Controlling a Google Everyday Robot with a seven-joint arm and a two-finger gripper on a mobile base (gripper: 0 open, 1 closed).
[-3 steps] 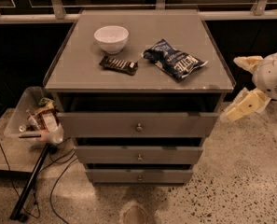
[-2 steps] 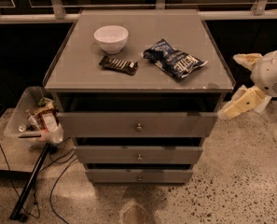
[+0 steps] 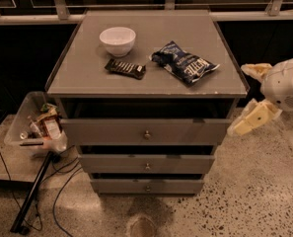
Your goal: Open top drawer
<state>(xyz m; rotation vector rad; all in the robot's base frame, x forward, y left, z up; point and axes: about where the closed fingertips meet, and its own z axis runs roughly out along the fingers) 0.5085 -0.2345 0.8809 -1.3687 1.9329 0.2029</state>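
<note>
The top drawer [image 3: 185, 131] is the tallest grey front panel of the cabinet, with a small round metal knob [image 3: 147, 134] at its centre. A dark gap shows above it, under the cabinet top. My gripper [image 3: 239, 100] is to the right of the cabinet, beside its right front corner, a little above the height of the cabinet top. It is open, with one cream finger [image 3: 257, 70] above and the other finger [image 3: 252, 120] below. It holds nothing and is well apart from the knob.
On the cabinet top [image 3: 77, 73] are a white bowl [image 3: 117, 40], a dark snack bar [image 3: 125, 68] and a blue chip bag [image 3: 184, 62]. Two slimmer drawers [image 3: 111, 164] sit below. A clear bin of clutter [image 3: 37, 125], a black pole [image 3: 32, 194] and cables are at the left.
The gripper has drifted slightly left, toward the cabinet's right front corner. The drawers and the things on top have not moved.
</note>
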